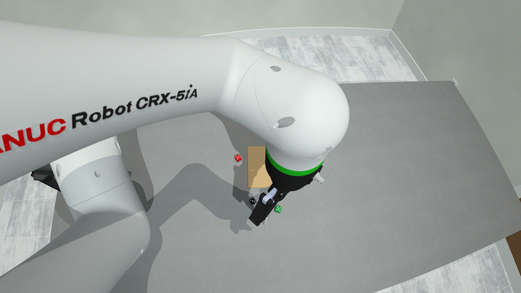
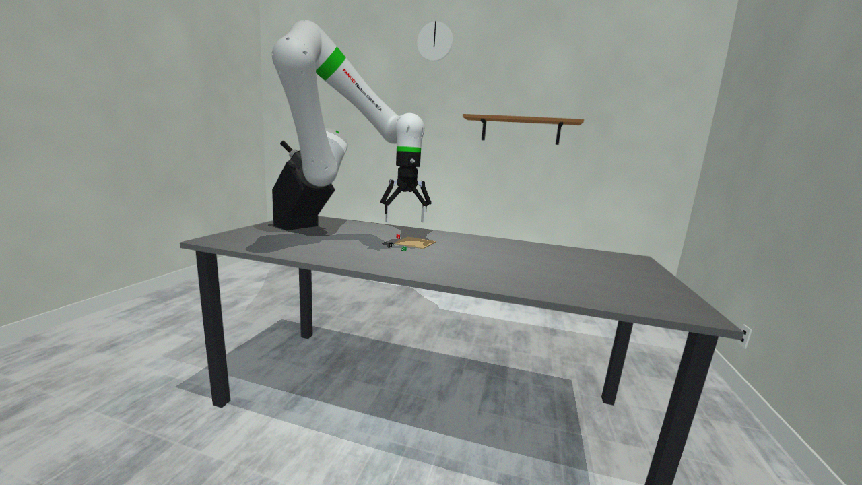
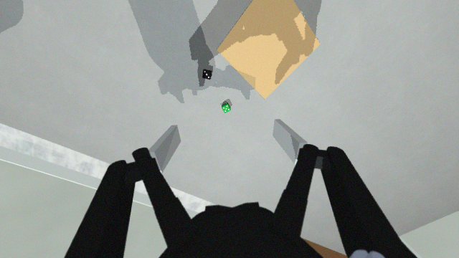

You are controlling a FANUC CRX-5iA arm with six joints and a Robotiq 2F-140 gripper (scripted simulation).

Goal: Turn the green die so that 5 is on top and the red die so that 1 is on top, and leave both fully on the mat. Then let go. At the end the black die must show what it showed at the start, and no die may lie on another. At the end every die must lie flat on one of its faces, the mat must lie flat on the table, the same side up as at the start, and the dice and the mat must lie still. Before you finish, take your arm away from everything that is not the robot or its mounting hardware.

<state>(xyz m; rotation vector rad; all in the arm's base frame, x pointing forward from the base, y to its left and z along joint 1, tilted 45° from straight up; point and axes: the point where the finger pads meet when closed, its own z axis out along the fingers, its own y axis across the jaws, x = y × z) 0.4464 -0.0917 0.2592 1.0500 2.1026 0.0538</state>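
Observation:
The green die [image 1: 277, 209] lies on the grey table, off the tan mat [image 1: 257, 167]; it also shows in the wrist view [image 3: 226, 107]. The black die [image 1: 252, 201] lies on the table near the mat's corner and shows in the wrist view [image 3: 206, 74]. The red die [image 1: 237, 157] lies on the table just left of the mat. My gripper [image 2: 404, 214] is open wide and empty, well above the table over the dice; its fingers show in the wrist view [image 3: 229, 137]. In the wrist view the mat [image 3: 267, 46] lies flat, partly in the arm's shadow.
The arm's big elbow fills the upper left of the top view and hides part of the mat. The table [image 2: 458, 265] stretches far to the right. A wall shelf [image 2: 522, 119] hangs behind.

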